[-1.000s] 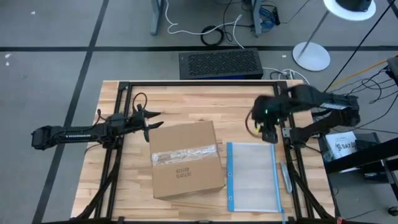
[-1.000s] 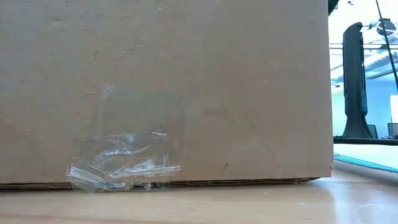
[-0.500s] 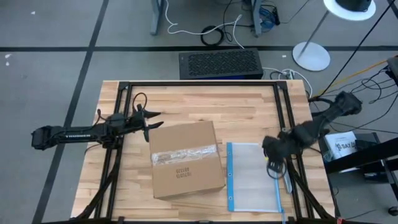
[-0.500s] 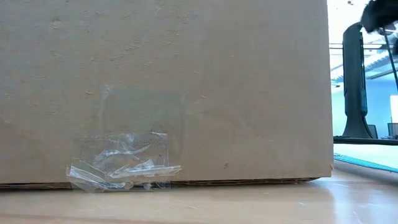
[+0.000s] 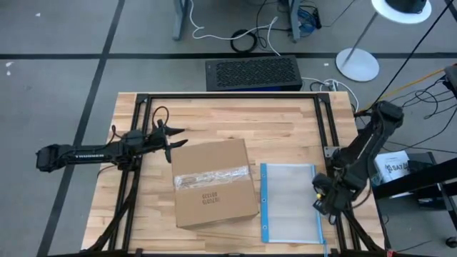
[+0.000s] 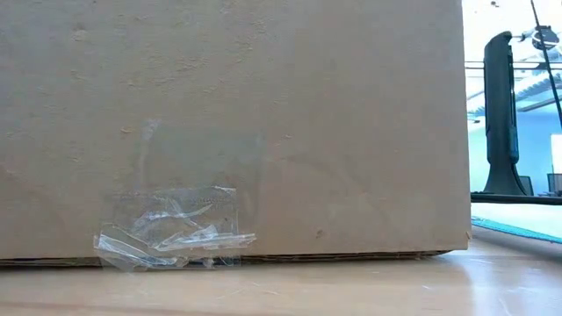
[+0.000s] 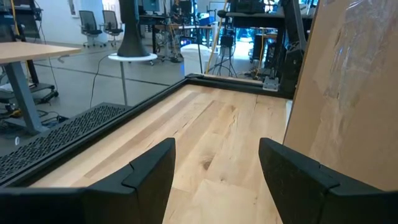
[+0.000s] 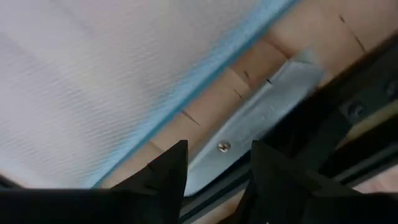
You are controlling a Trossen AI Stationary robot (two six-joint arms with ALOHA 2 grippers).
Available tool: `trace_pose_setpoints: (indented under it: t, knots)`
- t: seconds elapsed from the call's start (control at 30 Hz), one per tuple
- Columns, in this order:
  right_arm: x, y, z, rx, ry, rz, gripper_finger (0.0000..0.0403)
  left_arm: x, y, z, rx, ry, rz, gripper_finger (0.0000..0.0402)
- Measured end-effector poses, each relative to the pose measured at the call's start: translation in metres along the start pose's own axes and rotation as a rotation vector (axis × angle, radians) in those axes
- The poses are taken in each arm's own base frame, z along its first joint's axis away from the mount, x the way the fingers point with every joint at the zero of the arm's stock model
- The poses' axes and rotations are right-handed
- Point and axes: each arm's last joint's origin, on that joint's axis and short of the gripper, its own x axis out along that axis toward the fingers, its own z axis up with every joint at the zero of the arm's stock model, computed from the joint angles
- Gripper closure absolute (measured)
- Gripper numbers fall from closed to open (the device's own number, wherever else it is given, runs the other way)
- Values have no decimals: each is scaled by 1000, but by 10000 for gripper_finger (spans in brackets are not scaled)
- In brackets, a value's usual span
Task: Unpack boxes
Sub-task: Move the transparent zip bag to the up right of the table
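The big brown box (image 5: pixel 213 181) sits taped shut mid-table. The clear pouch (image 5: pixel 291 202) lies beside it. The right gripper (image 5: pixel 320 200), open, hangs over a small gray tool (image 8: pixel 261 121), maybe a cutter; a sloppy grab could push it away. The left gripper (image 5: pixel 173 140) waits open by the box.

Brown box (image 5: pixel 214 182), blue-edged clear pouch (image 5: pixel 289 203).

High view looks straight down; low view sits level, close against the box (image 6: pixel 233 123), which both share.
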Motion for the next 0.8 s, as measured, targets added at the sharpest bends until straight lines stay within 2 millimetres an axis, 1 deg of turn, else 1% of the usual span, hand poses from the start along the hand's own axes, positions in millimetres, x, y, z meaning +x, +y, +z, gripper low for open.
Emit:
trace_pose_setpoints:
  t: [0.2,0.4,0.5,0.6,0.8]
  knots:
    - [12,4,-4,35,-23,-71,236,0,0,0,0,1,0,164]
    - [29,16,-4,29,-40,-94,236,0,0,0,0,0,0,164]
    - [36,19,-5,44,-37,-121,236,0,0,0,0,0,0,164]
    - [37,19,-6,66,-50,-133,236,0,0,0,0,0,0,164]
    - [35,18,-9,96,-82,-86,236,0,0,0,0,1,0,164]
